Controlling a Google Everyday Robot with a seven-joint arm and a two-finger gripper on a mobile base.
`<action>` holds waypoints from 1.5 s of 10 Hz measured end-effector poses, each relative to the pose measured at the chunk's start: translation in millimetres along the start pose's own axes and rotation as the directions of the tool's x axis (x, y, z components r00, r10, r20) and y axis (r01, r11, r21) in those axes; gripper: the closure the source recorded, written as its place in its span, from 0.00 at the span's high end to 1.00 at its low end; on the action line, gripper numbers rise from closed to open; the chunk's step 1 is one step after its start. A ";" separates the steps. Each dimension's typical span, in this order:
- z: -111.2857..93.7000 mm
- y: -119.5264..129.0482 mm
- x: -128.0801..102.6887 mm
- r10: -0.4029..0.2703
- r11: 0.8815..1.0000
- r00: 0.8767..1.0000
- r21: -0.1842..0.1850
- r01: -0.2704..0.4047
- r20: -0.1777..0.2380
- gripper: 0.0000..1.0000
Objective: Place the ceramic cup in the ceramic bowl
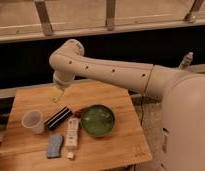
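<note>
The claw (58, 96) hangs above the back left part of the wooden tabletop (122, 143), its jaws spread wide. It holds nothing and touches nothing.

The ceramic cup (33, 121) stands upright at the far left, pale, smooth and tapered, wider at the rim. It is below and left of the claw and well apart from the bowl.

Right of the cup, a soft-looking blue sponge (54, 146) lies near the front edge. Behind the sponge, a black bar (58, 117) lies at a slant. Next comes a white remote-like bar (72, 133), lying lengthwise. These two bars sit between the cup and the ceramic bowl (98, 120), which is round, shallow and glossy green and lies just beside the white bar.

The smooth cream arm (116, 74) crosses over the tabletop's back right.
</note>
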 end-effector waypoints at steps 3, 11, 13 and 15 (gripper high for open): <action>0.0 -0.1 1.9 0.003 1.000 1.000 -0.002 -0.003 -0.003 0.80; 56.3 42.7 -68.2 -0.178 0.982 0.984 -0.073 0.175 -0.030 0.80; 86.1 53.5 -57.6 -0.171 0.979 0.985 -0.120 0.166 -0.036 0.80; 100.6 68.7 -55.3 -0.160 0.976 0.987 -0.157 0.154 -0.028 0.80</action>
